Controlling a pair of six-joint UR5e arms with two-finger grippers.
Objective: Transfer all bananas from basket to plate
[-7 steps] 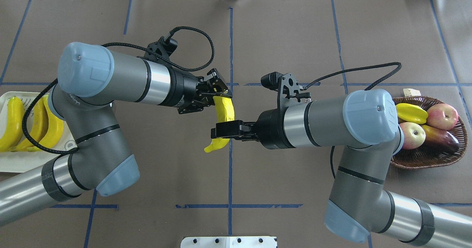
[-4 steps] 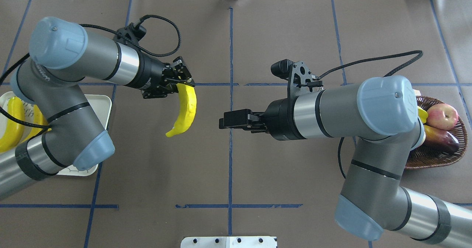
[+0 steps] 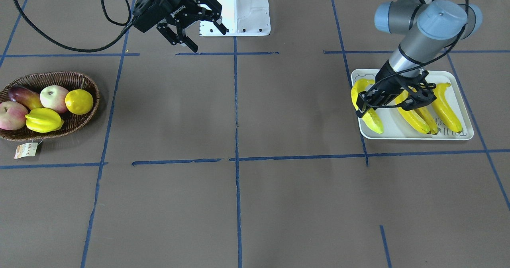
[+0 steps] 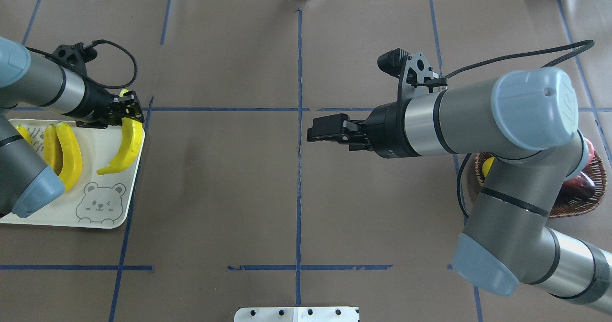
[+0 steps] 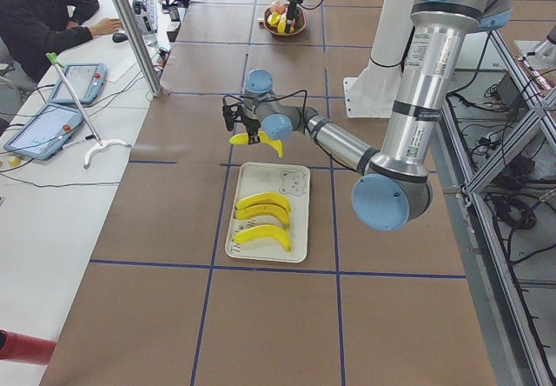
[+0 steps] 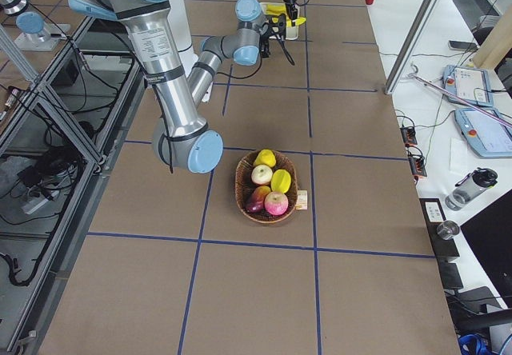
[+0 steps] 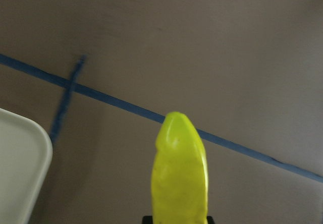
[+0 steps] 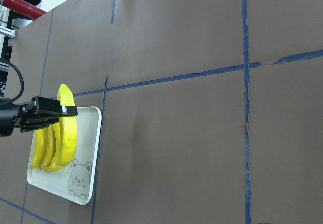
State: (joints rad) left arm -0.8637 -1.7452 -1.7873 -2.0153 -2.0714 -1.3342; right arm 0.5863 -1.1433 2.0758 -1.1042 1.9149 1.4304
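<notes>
My left gripper (image 4: 130,113) is shut on the upper end of a yellow banana (image 4: 125,147). It holds it tilted over the right edge of the white bear-face plate (image 4: 107,222). The held banana also shows in the front view (image 3: 373,121), with the gripper (image 3: 368,100) around it. Three more bananas (image 3: 428,116) lie side by side on the plate (image 3: 398,134). My right gripper (image 3: 207,39) is open and empty over the table's middle, far from the basket (image 3: 59,75). No banana shows in the basket.
The basket holds two apples, a lemon (image 3: 79,101), a starfruit (image 3: 43,120) and a dark mango. A paper tag (image 3: 24,150) lies beside it. The robot's white base (image 3: 235,9) stands at the near middle edge. Operators' tablets (image 5: 48,129) lie beyond the far edge.
My left arm has carried the banana from the table's middle leftward to above the plate's right edge. My right arm has drawn back a little, gripper still open.
</notes>
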